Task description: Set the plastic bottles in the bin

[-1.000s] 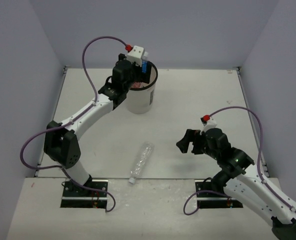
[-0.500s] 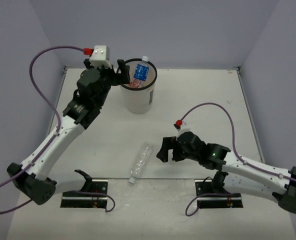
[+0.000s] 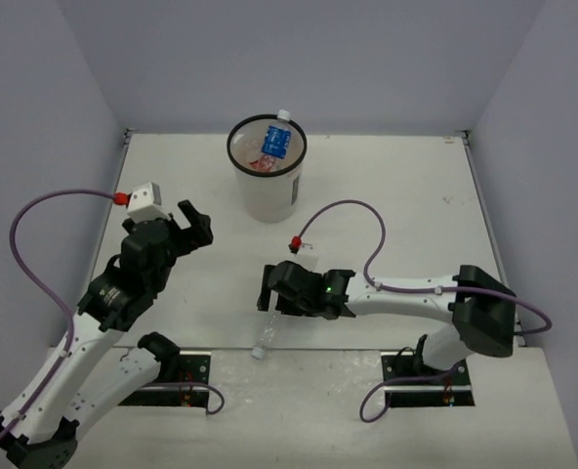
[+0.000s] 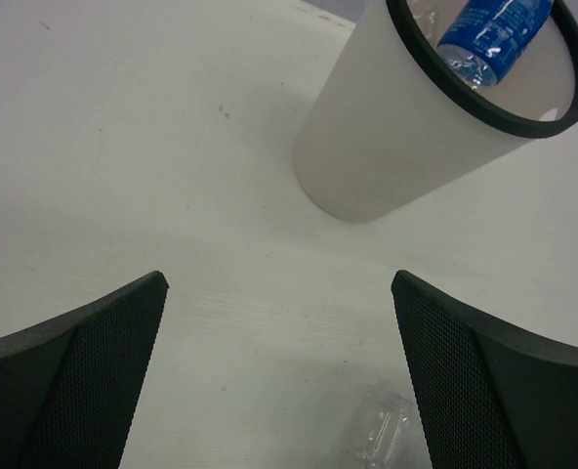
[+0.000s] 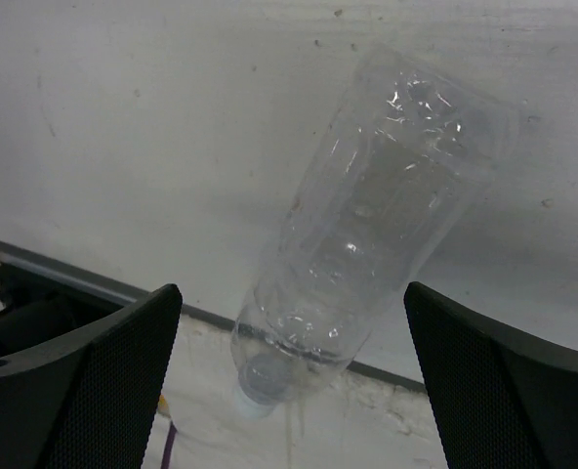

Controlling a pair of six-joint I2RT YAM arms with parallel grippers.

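Hovers low with right gripper well in front of the bin, jaws spread wide over the lying clear unlabelled bottle, not clamped. Holds left gripper raised, left of the bin, jaws apart, empty. Counts two bottles plainly: that one, plus blue-labelled bottle leaning inside the bin. Has drawn the left back from the bin's rim, brought the right forward

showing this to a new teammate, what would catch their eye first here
The white round plastic bin with a black rim at the back middle of the table draws the eye, with a clear blue-labelled bottle poking out of its top. Near the table's front edge a clear unlabelled plastic bottle lies on its side, and the right gripper is open directly over it.
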